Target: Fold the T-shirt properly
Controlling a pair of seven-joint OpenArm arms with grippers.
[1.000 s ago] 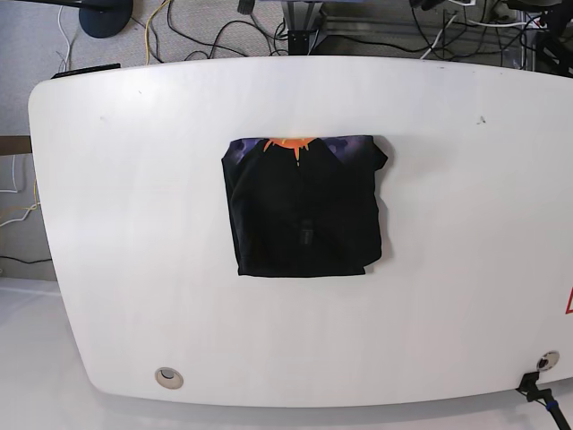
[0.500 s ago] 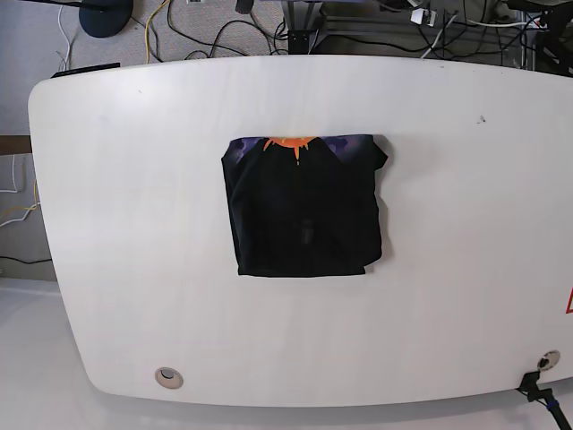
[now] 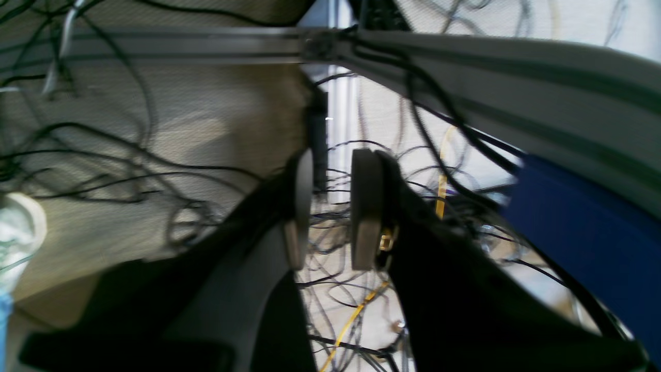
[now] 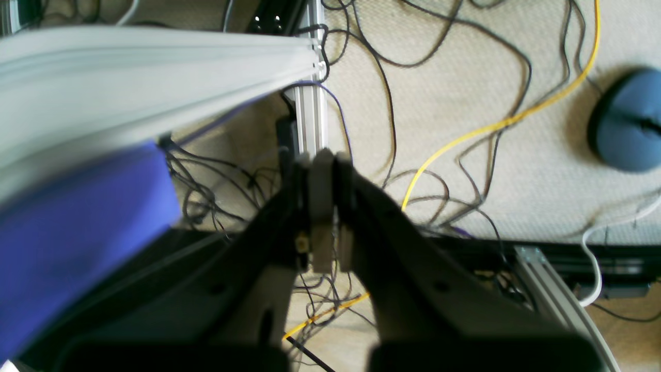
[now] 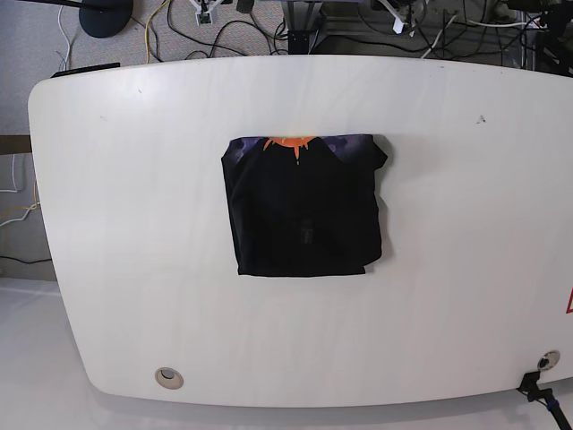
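The black T-shirt (image 5: 304, 210) lies folded into a rough square at the middle of the white table (image 5: 134, 224). Its orange sun print (image 5: 291, 142) and purplish pattern show along the far edge. Neither wrist view shows the shirt. My left gripper (image 3: 330, 212) hangs past the table over the cabled floor; its pads are slightly apart with nothing between them. My right gripper (image 4: 324, 217) is also off the table above the floor, its fingers pressed together and empty. Only small white bits of the arms show at the top edge of the base view.
Aluminium frame rails (image 4: 307, 108) and tangled cables, one of them yellow (image 4: 496, 126), cover the carpet behind the table. A blue round stand base (image 4: 627, 124) sits there. A blue panel (image 3: 583, 227) lies under the table edge. A grommet (image 5: 168, 377) is near the front left.
The shirt has not moved. The white arm parts at the top edge of the base view have shifted; one now also shows at the upper left.
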